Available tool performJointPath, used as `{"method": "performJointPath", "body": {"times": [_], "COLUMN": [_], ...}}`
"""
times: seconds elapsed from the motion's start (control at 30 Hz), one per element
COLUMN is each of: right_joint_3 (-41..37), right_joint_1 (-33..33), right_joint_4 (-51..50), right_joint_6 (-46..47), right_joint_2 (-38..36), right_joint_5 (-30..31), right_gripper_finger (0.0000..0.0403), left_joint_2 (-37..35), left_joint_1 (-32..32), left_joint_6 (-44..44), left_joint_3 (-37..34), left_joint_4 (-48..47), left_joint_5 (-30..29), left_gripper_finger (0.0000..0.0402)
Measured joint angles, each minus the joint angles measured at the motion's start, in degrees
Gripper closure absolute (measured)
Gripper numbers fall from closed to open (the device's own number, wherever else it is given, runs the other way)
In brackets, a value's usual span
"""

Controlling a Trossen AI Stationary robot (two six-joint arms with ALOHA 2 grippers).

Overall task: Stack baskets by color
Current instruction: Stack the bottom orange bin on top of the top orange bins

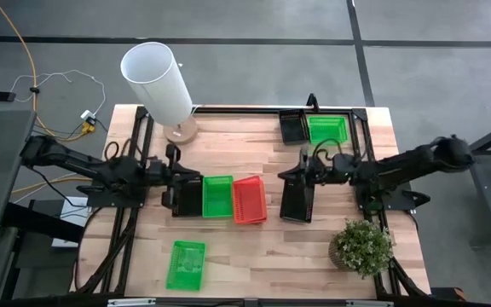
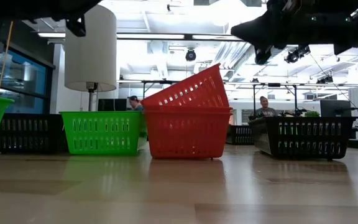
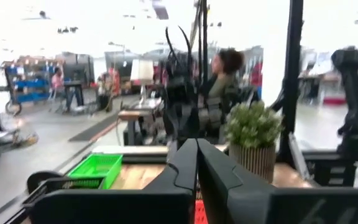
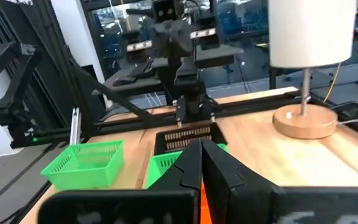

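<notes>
The left gripper [image 1: 180, 182] is sitting at about nine o'clock of the table's centre, its fingers pressed together well above a black basket [image 1: 189, 197] lying directly under it, as the right wrist view is showing most clearly. Just beside that basket, toward three o'clock, a green basket [image 1: 218, 196] is resting flat, and touching it farther toward three o'clock is the red stack [image 1: 249, 199], whose upper basket is sitting tilted in the lower one in the low view. The right gripper [image 1: 303, 170] is hovering at about three o'clock of centre with its fingers closed together, over the end of another black basket [image 1: 297, 201]; whether it is gripping the rim cannot be told. At one o'clock a black basket [image 1: 294, 128] and a green one [image 1: 328, 129] are lying side by side near the far edge. A lone green basket [image 1: 186, 264] is lying at seven o'clock. All are shallow, rectangular and mesh-walled
</notes>
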Motion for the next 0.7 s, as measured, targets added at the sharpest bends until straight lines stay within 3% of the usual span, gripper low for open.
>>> {"method": "performJointPath", "body": {"times": [0.13,0.37,0.53,0.7], "right_joint_3": [1.21,9.0,10.43,10.38], "right_joint_1": [3.66,4.75,4.24,4.41], "right_joint_4": [6.41,7.32,7.44,4.96], "right_joint_6": [-0.99,-3.54,-3.3,-2.44], "right_joint_2": [8.91,23.31,26.29,27.44], "right_joint_5": [2.24,2.46,-0.47,0.57], "right_gripper_finger": [0.0403,0.0403,0.0403,0.0403], "left_joint_2": [-0.23,-0.17,-0.17,-0.15], "left_joint_1": [-0.67,-0.67,-0.67,-0.67], "left_joint_6": [0.37,0.48,-0.38,-0.51], "left_joint_3": [-1.87,-1.87,-1.87,-1.87], "left_joint_4": [3.6,3.52,2.9,2.24], "left_joint_5": [-0.31,-1.33,-1.46,-1.53], "left_gripper_finger": [0.0401,0.0401,0.0401,0.0401]}}
